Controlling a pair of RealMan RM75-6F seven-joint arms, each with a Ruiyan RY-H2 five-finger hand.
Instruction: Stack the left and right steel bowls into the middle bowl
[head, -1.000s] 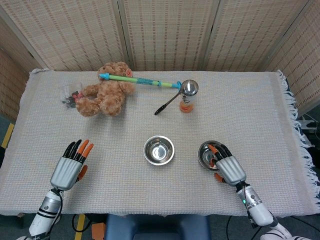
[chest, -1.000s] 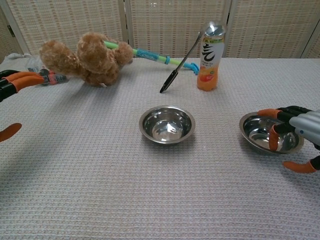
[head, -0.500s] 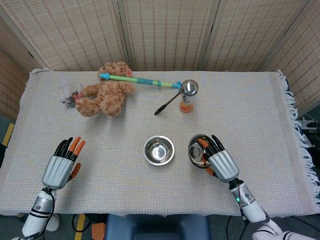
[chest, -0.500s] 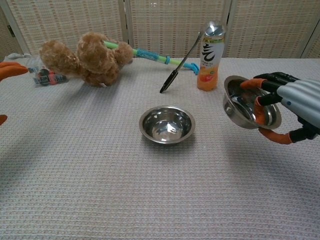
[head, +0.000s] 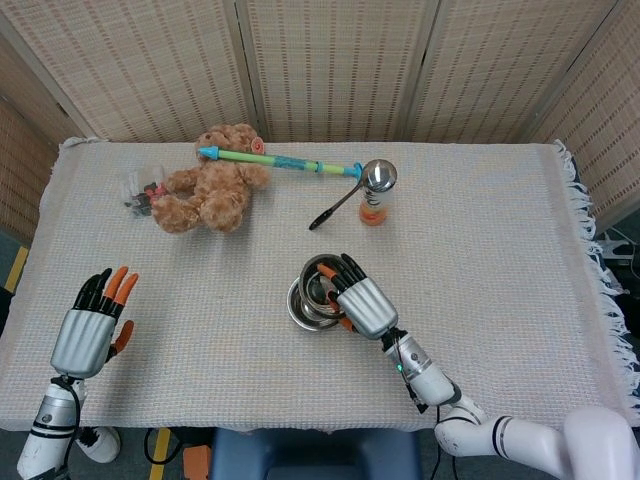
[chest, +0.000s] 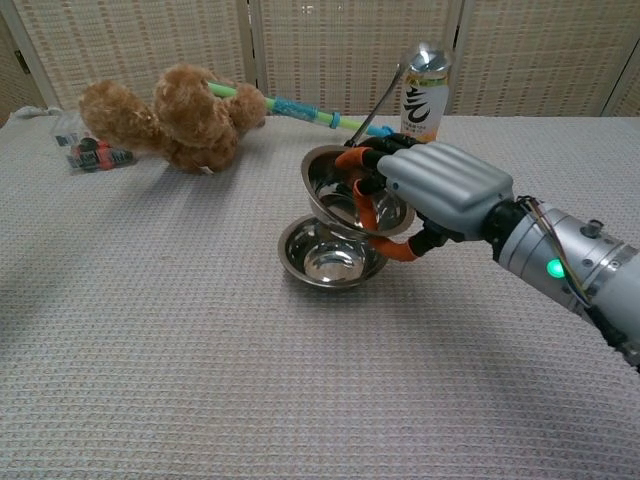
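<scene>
Silver right hand (chest: 440, 190), black fingers tipped orange, green-lit metal wrist.

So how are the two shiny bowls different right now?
The upper bowl is in the air, gripped by the right hand; the lower bowl sits on the table with nothing holding it. The upper bowl is tilted, while the lower bowl is level. Both are round, shiny steel and empty, and look alike in shape.

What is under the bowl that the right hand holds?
Directly under the held bowl sits the middle bowl on the table cloth. The right hand holds its bowl tilted and above it. Both views leave unclear whether the two bowls touch.
</scene>
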